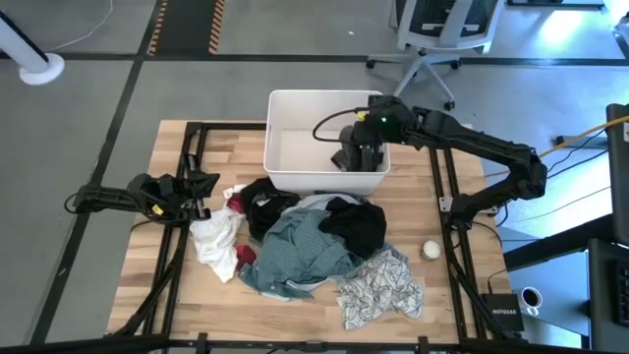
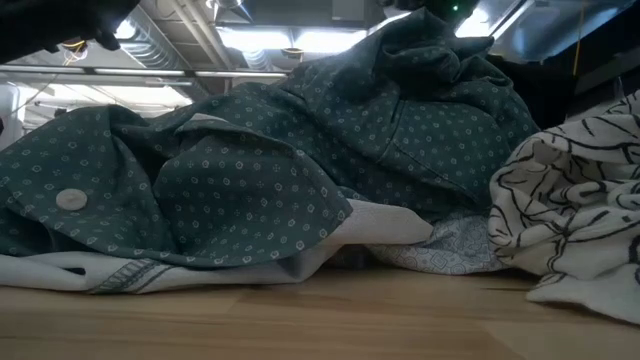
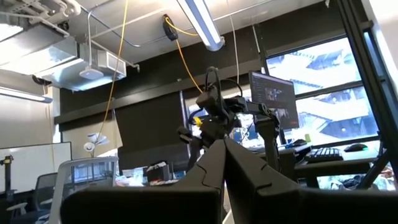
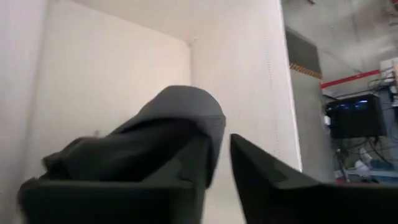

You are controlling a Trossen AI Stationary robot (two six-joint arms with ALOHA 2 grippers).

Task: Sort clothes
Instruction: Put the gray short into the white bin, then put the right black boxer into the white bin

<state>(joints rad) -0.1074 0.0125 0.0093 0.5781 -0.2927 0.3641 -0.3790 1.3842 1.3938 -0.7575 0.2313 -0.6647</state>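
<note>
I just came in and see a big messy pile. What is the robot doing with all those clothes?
It is sorting them. The right gripper is down inside the white tub, opening its fingers to let a dark grey garment go. The left gripper waits at the table's left side, shut and empty. The rest of the clothes lie heaped on the table in front of the tub, with a small white ball beside them.

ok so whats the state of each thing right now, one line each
right gripper: over the tub, opening to let dark garment go
dark garment: being let go inside the tub
white tub: upright, open, otherwise bare
left gripper: parked at table's left edge, shut, holding nothing
clothes pile: heaped on table in front of tub
white ball: loose on table, right of pile
</note>
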